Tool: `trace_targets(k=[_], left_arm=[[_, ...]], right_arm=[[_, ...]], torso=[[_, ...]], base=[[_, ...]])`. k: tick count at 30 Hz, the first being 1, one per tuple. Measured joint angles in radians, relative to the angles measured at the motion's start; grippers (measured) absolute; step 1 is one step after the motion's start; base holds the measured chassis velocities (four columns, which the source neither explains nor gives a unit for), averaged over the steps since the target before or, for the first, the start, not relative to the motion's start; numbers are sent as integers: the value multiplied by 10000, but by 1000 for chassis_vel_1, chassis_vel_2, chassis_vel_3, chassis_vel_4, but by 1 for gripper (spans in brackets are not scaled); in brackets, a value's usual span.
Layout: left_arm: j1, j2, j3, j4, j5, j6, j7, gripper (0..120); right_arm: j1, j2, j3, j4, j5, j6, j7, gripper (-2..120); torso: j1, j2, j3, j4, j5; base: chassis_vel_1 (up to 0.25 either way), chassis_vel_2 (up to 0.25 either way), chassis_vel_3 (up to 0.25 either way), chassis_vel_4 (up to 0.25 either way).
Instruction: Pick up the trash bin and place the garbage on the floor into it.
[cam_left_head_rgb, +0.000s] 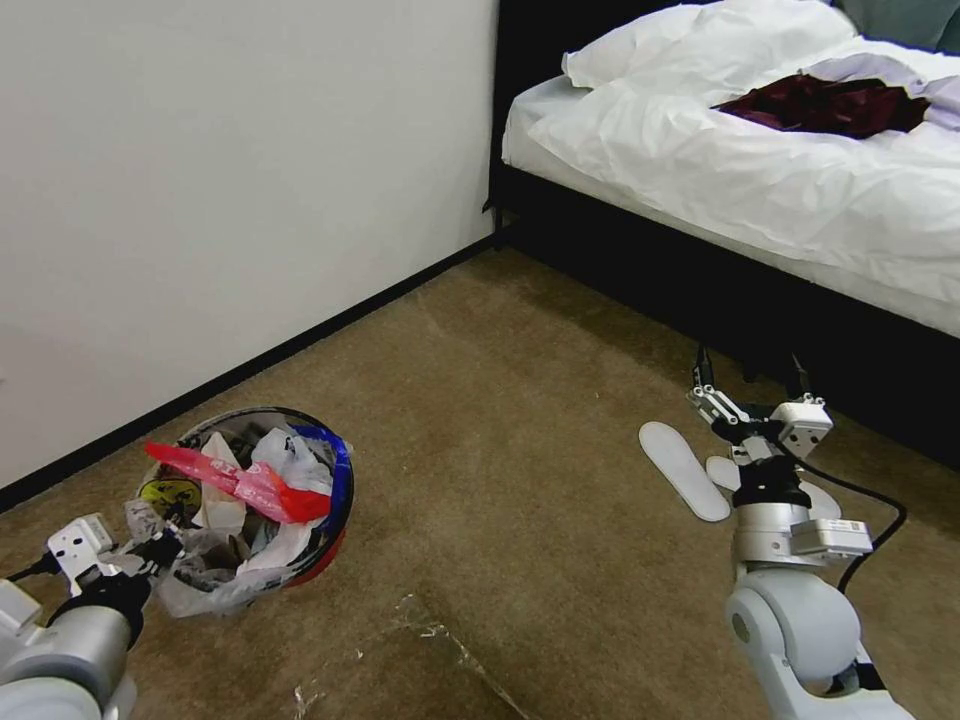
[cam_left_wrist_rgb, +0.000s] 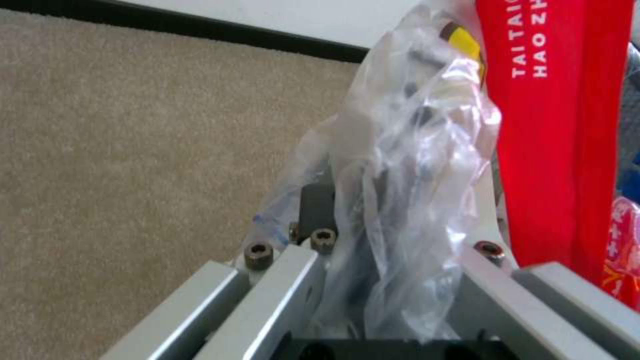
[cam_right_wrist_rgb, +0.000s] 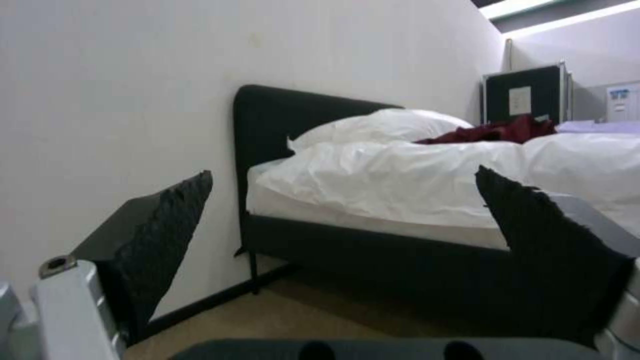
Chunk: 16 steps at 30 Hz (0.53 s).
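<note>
Left pincer grips clear plastic bag at trash bin rim; right pincer gapes empty.

We are seeing the trash bin sitting on the carpet at left near the wall, wrappers lying inside it, the left gripper at its rim. The bed is standing far right, slippers lying before it beside the right gripper.

Even, soft indoor light — faint shadows on carpet. Wrist views blurred; ceiling strip light glares; head view sharp.
</note>
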Motion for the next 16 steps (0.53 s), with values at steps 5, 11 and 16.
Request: trace_targets(k=[5,11,16], left_arm=[[2,35,-3,-16,3,-15,10,1],[-22,-12,32,-61,37,-39,47,1],[-47,3,8,-83,14,-42,50,1]], right_arm=[[-21,12,35,-50,-14,0,-21,100],[-21,3,174,-183,-37,8,-30,100],[38,-3,187,-204,30,-34,-30,100]], torso=[[0,0,0,0,0],[0,0,0,0,0],[0,0,0,0,0]], base=[[0,0,0,0],[0,0,0,0],[0,0,0,0]])
